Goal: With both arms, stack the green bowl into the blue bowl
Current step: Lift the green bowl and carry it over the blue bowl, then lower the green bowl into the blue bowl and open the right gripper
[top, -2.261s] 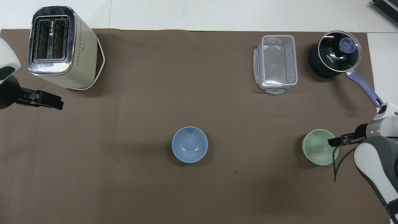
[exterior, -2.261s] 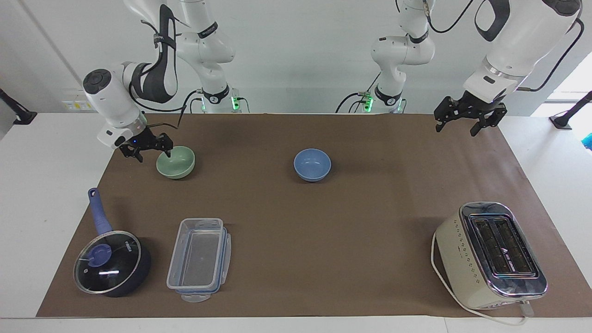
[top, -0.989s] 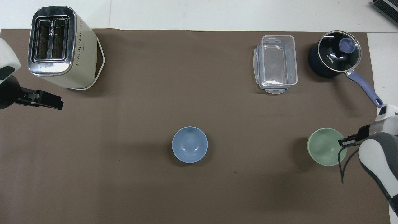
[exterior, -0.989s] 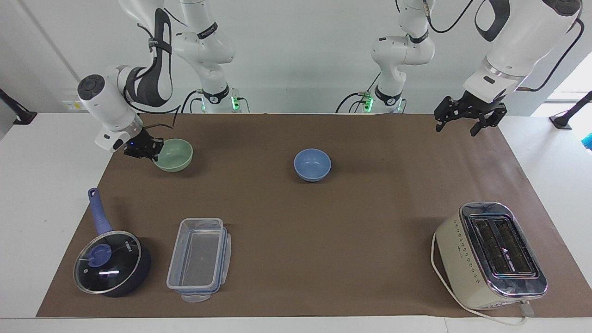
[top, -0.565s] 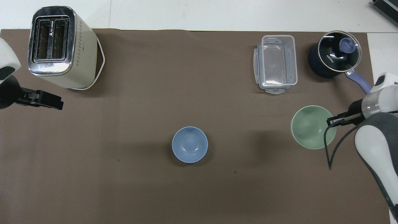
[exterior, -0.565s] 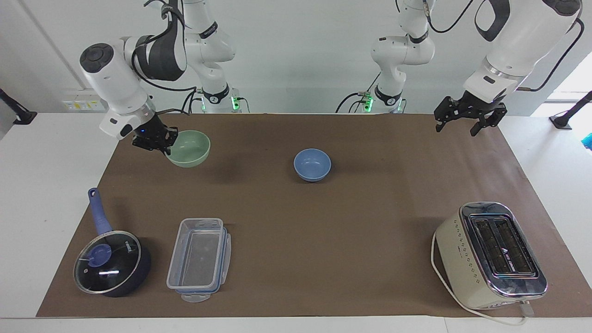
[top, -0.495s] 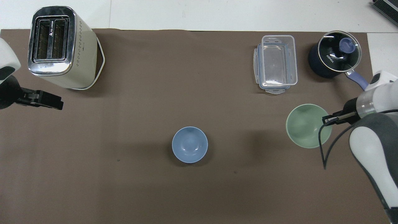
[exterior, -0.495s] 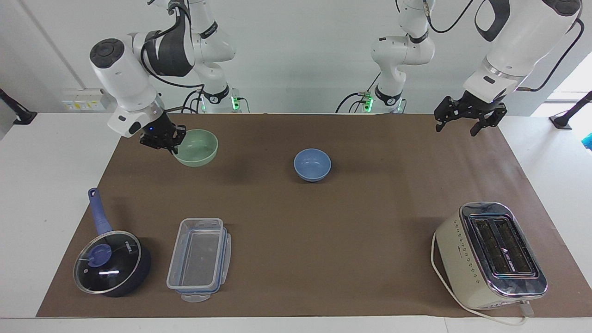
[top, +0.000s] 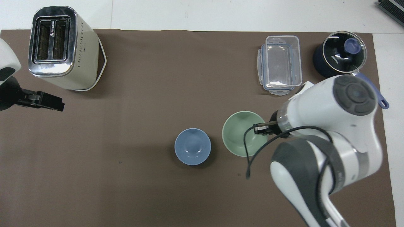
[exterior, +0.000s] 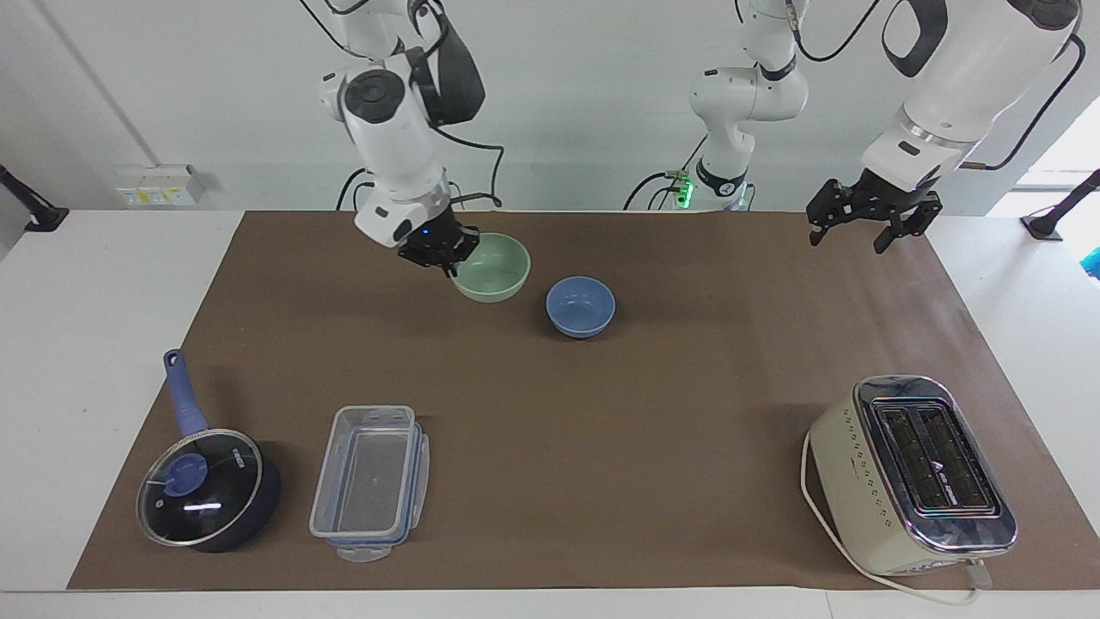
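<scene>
My right gripper (exterior: 447,258) is shut on the rim of the pale green bowl (exterior: 491,268) and holds it upright in the air over the brown mat, just beside the blue bowl (exterior: 580,305) on the side toward the right arm's end. In the overhead view the green bowl (top: 242,133) sits next to the blue bowl (top: 192,146), with the right gripper (top: 259,128) on its rim. The blue bowl stands empty on the middle of the mat. My left gripper (exterior: 864,225) waits open and empty above the mat's corner at the left arm's end; it also shows in the overhead view (top: 47,102).
A cream toaster (exterior: 911,473) stands far from the robots at the left arm's end. A clear plastic container (exterior: 369,481) and a dark blue saucepan with a glass lid (exterior: 206,486) stand far from the robots at the right arm's end.
My right gripper closed on the green bowl's rim, lifted it off the mat and carried it from the right arm's end to beside the blue bowl. The left arm has not moved.
</scene>
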Controlling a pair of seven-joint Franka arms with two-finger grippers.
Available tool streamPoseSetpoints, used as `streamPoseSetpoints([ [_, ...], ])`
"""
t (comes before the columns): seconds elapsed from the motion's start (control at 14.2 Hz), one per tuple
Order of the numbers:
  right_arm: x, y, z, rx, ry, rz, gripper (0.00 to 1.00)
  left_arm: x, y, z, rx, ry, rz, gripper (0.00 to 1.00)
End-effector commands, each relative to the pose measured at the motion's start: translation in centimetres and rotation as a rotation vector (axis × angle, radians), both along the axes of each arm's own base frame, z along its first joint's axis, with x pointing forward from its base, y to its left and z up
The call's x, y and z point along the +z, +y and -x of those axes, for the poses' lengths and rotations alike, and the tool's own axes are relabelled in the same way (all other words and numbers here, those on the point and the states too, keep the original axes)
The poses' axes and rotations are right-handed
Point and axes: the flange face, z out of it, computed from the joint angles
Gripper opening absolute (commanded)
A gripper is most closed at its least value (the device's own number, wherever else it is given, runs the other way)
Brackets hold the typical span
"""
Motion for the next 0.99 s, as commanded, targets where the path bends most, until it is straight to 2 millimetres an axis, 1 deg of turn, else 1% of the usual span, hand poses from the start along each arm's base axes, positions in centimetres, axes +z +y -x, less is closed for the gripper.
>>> streamPoseSetpoints([
  [0.0, -1.7, 4.7, -0.3, -0.066, 0.006, -0.019, 0.0, 0.2, 0.4, 0.5, -0.003, -0.001, -0.018, 1.0],
  [0.14, -3.4, 8.3, 0.4, -0.093, 0.002, -0.051, 0.0, 0.3, 0.5, 0.4, -0.002, -0.003, -0.018, 1.0],
  [0.21, -4.5, 9.2, 0.6, -0.1, 0.008, -0.046, 0.0, 0.2, 0.5, 0.5, -0.003, -0.001, -0.018, 1.0],
  [0.35, -5.9, 10.7, 1.4, -0.081, 0.007, -0.044, 0.0, 0.2, 0.5, 0.5, -0.003, -0.001, -0.018, 1.0],
  [0.42, -6.9, 11.1, 2.0, -0.074, 0.017, -0.035, 0.0, 0.2, 0.5, 0.5, -0.003, -0.001, -0.018, 1.0],
  [0.49, -7.5, 10.9, 2.3, -0.072, 0.018, -0.033, 0.0, 0.3, 0.5, 0.4, -0.005, -0.003, -0.018, 1.0],
  [0.64, -8.0, 10.6, 3.2, -0.057, 0.026, -0.027, 0.0, 0.2, 0.5, 0.5, -0.006, -0.002, -0.018, 1.0],
  [0.78, -9.1, 10.1, 4.2, -0.052, 0.045, -0.013, 0.0, 0.2, 0.5, 0.5, -0.005, -0.002, -0.018, 1.0],
  [0.92, -9.7, 9.9, 4.4, -0.042, 0.03, -0.02, 0.0, 0.3, 0.5, 0.4, -0.006, -0.003, -0.018, 1.0],
])
